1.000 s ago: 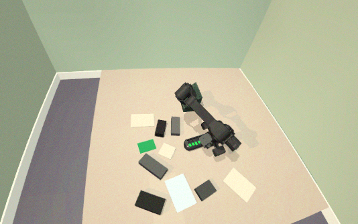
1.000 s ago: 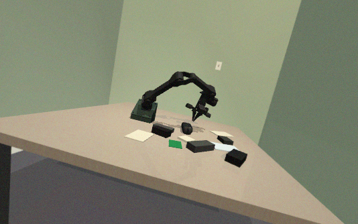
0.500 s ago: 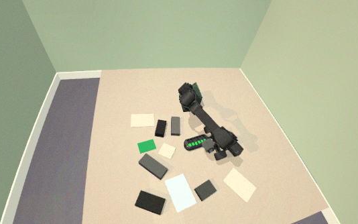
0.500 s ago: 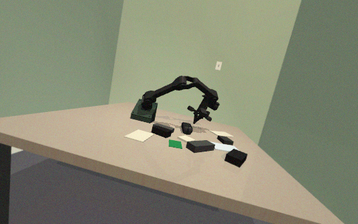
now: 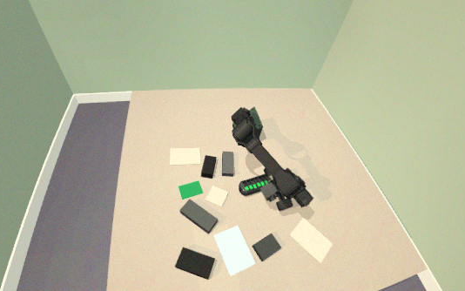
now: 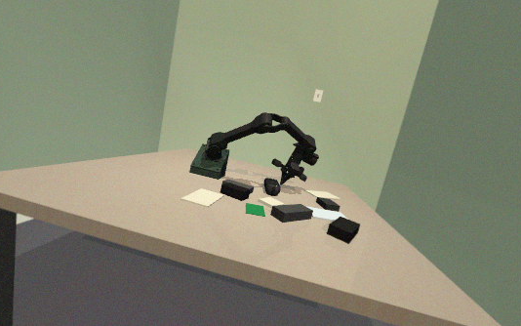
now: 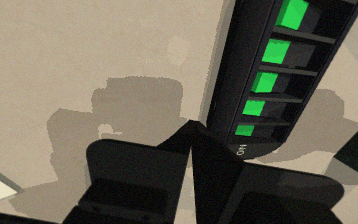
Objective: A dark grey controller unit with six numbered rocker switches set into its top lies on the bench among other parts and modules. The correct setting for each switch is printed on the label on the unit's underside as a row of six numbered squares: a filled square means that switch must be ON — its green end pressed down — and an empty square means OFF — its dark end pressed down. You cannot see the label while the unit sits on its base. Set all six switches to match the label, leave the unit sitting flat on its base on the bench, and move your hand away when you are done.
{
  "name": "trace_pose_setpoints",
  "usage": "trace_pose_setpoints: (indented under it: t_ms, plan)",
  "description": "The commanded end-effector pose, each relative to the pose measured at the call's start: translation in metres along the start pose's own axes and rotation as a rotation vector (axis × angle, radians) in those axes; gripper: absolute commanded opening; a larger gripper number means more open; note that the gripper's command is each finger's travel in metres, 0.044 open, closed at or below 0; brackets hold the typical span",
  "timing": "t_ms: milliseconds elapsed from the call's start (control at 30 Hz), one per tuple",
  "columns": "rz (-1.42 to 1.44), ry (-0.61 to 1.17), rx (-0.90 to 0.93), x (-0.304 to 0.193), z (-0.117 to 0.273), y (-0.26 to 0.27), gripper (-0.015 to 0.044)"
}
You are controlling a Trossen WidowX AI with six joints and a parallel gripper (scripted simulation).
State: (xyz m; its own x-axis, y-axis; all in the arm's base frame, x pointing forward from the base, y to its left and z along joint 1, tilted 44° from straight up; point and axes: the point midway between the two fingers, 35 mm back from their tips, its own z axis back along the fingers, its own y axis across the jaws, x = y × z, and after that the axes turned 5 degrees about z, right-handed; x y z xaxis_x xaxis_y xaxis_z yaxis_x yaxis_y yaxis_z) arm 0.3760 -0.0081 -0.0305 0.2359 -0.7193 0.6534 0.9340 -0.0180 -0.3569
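My claw is pressed together, pinching nothing, just beside one end of the controller unit, the landmark. Bench surface borders the unit's long side. Farther from the unit, the green card lies flat, well inside the bench edge.

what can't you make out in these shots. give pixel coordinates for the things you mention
- Label under the controller unit (image 5: 249, 190) (image 6: 271, 186) (image 7: 230, 65): face down in every view
- Unit's far end: cut off by the wrist view's top edge
- Switch numbers: too small from the top; none readable in the wrist view
- Switches in the exterior view: too small and dark
- Gripper (image 6: 282, 183) (image 7: 193, 125) fingertips from the top: hidden under the arm
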Motion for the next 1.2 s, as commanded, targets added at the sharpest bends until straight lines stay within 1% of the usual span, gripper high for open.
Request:
trace_pose_setpoints:
  t_ms: [0,367,1167]
  plan:
    - [0.006,-0.005,-0.002,0.001,-0.009,0.002,0.0000]
    - [0.012,-0.007,-0.001,0.002,-0.025,0.006,0.0000]
    - [0.012,-0.008,-0.002,0.001,-0.027,-0.001,0.0000]
